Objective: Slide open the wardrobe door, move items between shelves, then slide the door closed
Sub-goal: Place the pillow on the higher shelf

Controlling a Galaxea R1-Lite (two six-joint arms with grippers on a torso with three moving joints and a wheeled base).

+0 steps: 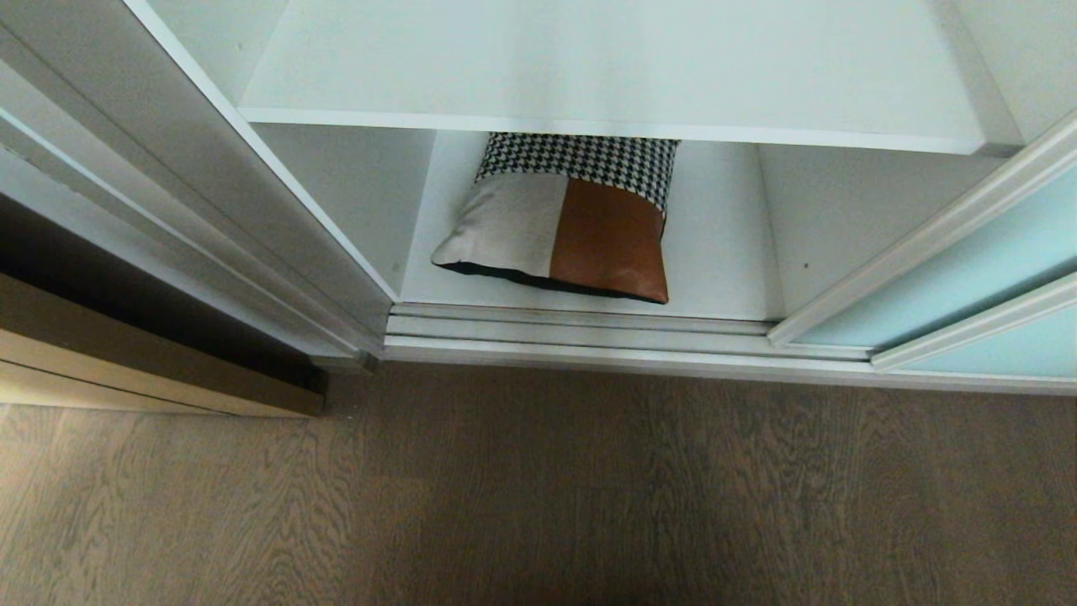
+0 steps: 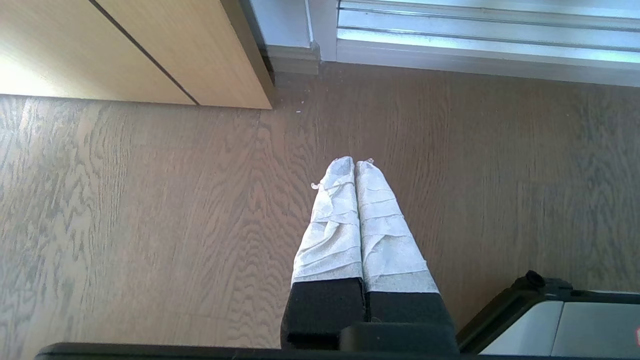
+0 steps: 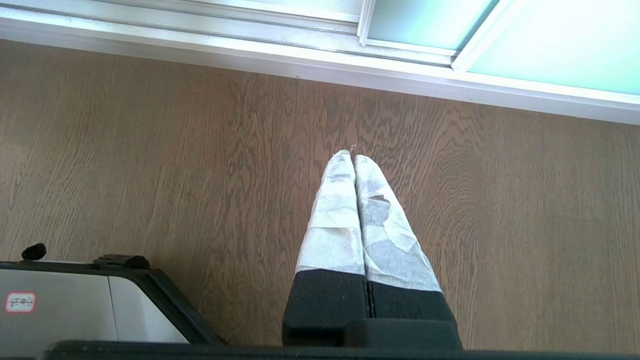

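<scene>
Grey-brown wood-grain floor (image 1: 538, 497) runs up to a silver track (image 1: 580, 332) at the wardrobe's foot. No writing is legible; a small red-bordered label (image 3: 20, 302) on the robot's base is unreadable. Door (image 1: 976, 278), frosted blue-green glass in a silver frame, stands slid to the right, leaving the white interior exposed. Cushion (image 1: 564, 231), with houndstooth, off-white and rust panels, lies on the bottom shelf (image 1: 724, 252), below an upper shelf (image 1: 589, 76). Left gripper (image 2: 354, 161) and right gripper (image 3: 353, 154), fingers together, hang over the floor.
</scene>
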